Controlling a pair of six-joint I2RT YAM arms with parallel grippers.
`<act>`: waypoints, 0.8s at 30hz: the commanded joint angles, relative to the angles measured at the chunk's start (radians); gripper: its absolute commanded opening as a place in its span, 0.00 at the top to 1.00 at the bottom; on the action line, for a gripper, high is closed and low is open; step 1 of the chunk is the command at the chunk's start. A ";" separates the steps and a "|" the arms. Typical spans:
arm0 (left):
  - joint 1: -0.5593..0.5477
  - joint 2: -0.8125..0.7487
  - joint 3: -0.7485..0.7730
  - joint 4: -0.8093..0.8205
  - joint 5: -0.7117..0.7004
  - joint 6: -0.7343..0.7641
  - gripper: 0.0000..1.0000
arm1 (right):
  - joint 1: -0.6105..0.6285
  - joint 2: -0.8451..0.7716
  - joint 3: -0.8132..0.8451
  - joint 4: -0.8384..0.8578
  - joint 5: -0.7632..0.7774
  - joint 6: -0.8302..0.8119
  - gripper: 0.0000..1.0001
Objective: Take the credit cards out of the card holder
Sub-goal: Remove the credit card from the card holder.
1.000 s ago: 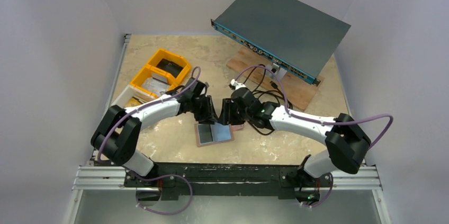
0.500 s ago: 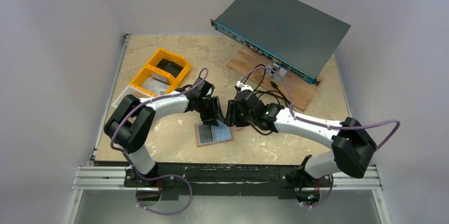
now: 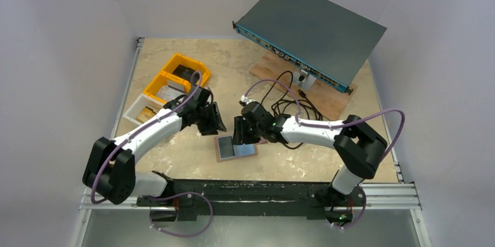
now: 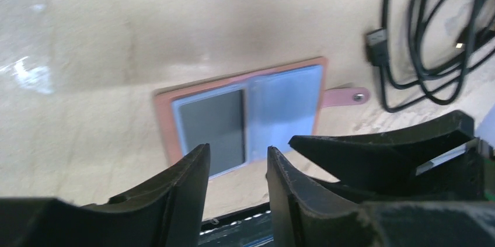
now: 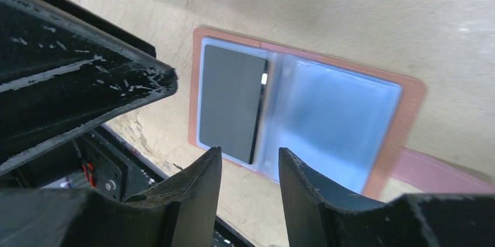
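Note:
The card holder [image 3: 220,151] lies open flat on the table, tan leather rim around a pale blue-grey inside. A dark card [image 4: 211,130] sits in its left pocket, and the right pocket [image 4: 287,107] shows pale blue-grey. Its snap strap [image 4: 344,96] sticks out to the right. My left gripper [image 3: 213,123] is open and empty, just up and left of the holder; in its wrist view [image 4: 236,168] the holder lies beyond the fingertips. My right gripper [image 3: 240,135] is open and empty over the holder's far edge. The right wrist view [image 5: 250,159] shows the dark card [image 5: 230,104] and holder rim [image 5: 410,119].
Yellow bins [image 3: 178,77] and a white bin [image 3: 139,110] stand at the left. Black cables [image 3: 292,100] lie just right of the holder, also in the left wrist view [image 4: 420,42]. A grey rack unit [image 3: 312,28] rests on a wooden board [image 3: 330,101] at the back right.
My left gripper has drawn back to the left, off the holder. My right gripper has moved left and nearer, over the holder's far edge. The holder has not moved.

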 commanded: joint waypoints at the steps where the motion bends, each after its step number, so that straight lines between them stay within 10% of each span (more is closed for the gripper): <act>1: 0.034 -0.055 -0.096 -0.037 -0.041 0.027 0.62 | 0.001 0.063 0.037 0.134 -0.138 0.024 0.60; 24: 0.035 0.038 -0.178 0.076 0.033 0.011 0.91 | -0.030 0.173 -0.009 0.225 -0.172 0.049 0.62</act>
